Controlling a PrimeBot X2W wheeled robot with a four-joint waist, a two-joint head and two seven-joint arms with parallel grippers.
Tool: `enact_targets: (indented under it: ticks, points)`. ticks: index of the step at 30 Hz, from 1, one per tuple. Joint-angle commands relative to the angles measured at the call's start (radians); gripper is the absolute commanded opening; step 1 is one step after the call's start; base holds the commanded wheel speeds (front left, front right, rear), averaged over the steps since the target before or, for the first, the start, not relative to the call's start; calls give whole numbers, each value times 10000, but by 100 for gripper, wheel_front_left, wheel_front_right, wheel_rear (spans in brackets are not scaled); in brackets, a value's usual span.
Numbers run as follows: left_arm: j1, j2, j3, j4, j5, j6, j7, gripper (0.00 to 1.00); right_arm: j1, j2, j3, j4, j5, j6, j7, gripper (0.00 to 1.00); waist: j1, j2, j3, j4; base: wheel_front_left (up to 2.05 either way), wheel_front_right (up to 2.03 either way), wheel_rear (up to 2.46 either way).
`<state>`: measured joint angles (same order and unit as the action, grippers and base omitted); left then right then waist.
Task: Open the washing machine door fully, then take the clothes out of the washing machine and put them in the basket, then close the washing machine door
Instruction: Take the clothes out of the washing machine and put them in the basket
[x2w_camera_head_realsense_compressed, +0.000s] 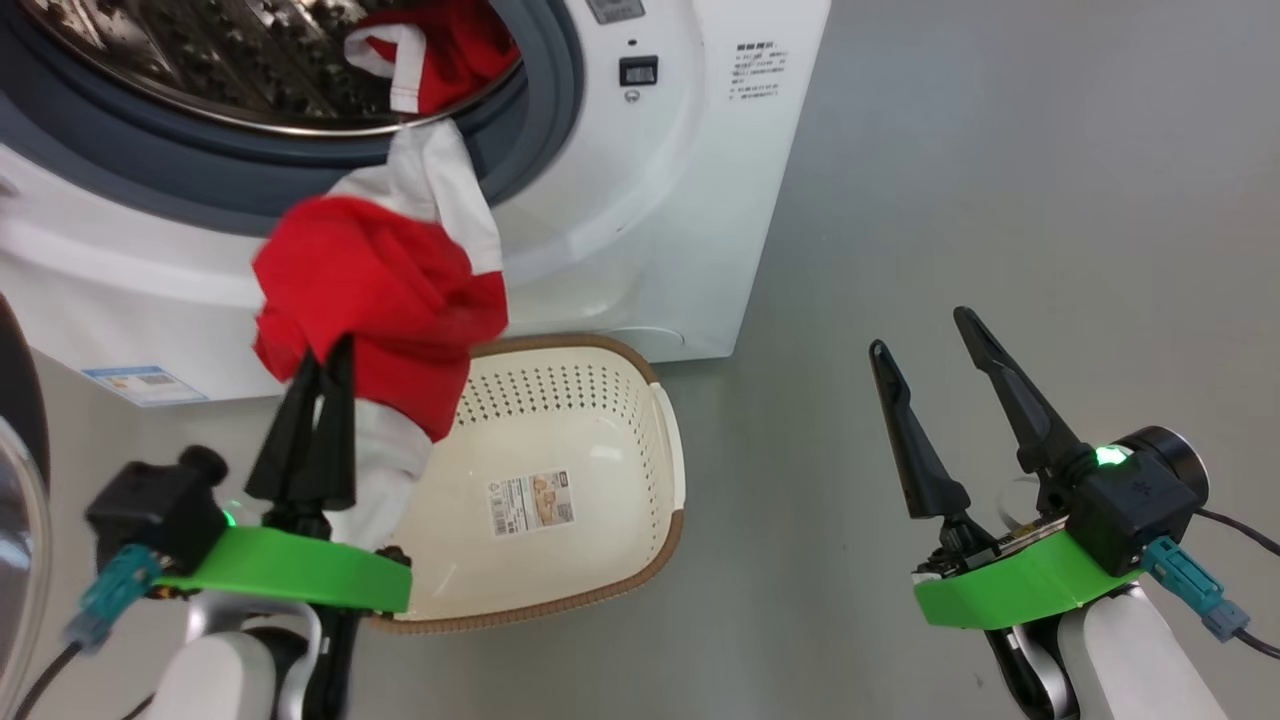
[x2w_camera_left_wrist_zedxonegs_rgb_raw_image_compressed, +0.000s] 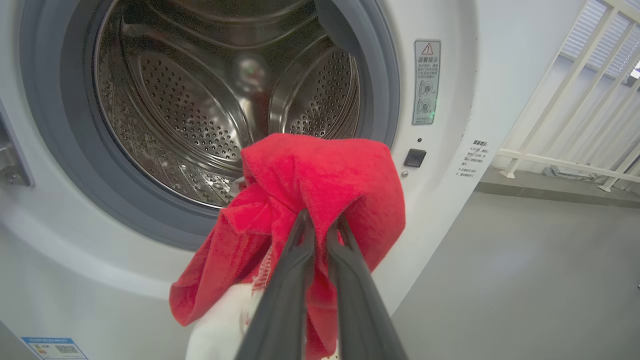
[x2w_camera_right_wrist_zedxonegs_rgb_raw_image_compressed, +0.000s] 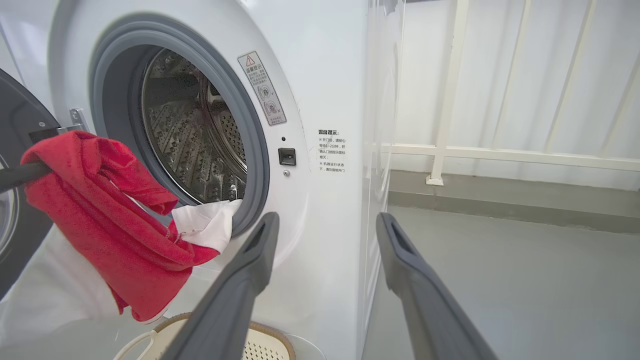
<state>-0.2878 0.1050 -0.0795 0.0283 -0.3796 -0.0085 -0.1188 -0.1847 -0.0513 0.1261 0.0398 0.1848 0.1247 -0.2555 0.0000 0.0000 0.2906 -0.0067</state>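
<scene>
Your left gripper (x2w_camera_head_realsense_compressed: 328, 352) has its jaws clamped together on a bundled red garment (x2w_camera_head_realsense_compressed: 380, 280), pinching a fold of the cloth just in front of the washing machine (x2w_camera_head_realsense_compressed: 650, 250). In the left wrist view the two dark fingers (x2w_camera_left_wrist_zedxonegs_rgb_raw_image_compressed: 285, 300) meet inside a red fold, with the rest of the fabric draped down around them. The garment is not free of the machine: a white part of it (x2w_camera_head_realsense_compressed: 440, 190) runs up over the grey gasket (x2w_camera_head_realsense_compressed: 150, 170) into the steel drum (x2w_camera_head_realsense_compressed: 200, 60). There, more red and white cloth (x2w_camera_head_realsense_compressed: 440, 50) lies at the front lip of the opening. From the right wrist view you see that white end (x2w_camera_right_wrist_zedxonegs_rgb_raw_image_compressed: 205, 225) resting on the gasket's lower edge. The cream basket (x2w_camera_head_realsense_compressed: 600, 400) sits on the grey floor (x2w_camera_head_realsense_compressed: 950, 150) directly below the opening, touching or nearly touching the machine's base. A paper label (x2w_camera_head_realsense_compressed: 530, 503) shows on the basket's smooth bottom. The bundle's lower white end hangs over the basket's left side; you cannot tell whether it reaches inside the rim. The washing machine door (x2w_camera_head_realsense_compressed: 15, 400) stands swung open at the far left, its black rim and glass at the edge of the head view. Your right gripper (x2w_camera_head_realsense_compressed: 920, 330) hovers over the floor well to the right of the basket, jaws spread wide apart and holding nothing.
</scene>
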Motion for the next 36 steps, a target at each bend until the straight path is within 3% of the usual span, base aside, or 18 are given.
enact_targets:
  ticks: [1,19,36]
  points:
    - [-301,80,248,253,-115,-78,-54,0,-51,11,251,-275,107,60,-63,100,0,0,221,-91,0,0,0]
    - [-3294,-304,-242,7182,-713,-774,-938,0,-691,11,418,-178,70,60,-63,100,0,0,1641,-233,0,0,0]
    - [-5288,-366,-726,11795,-1222,-1151,-954,0,-1144,11,779,-62,125,60,-63,100,0,0,2623,-579,0,0,0]
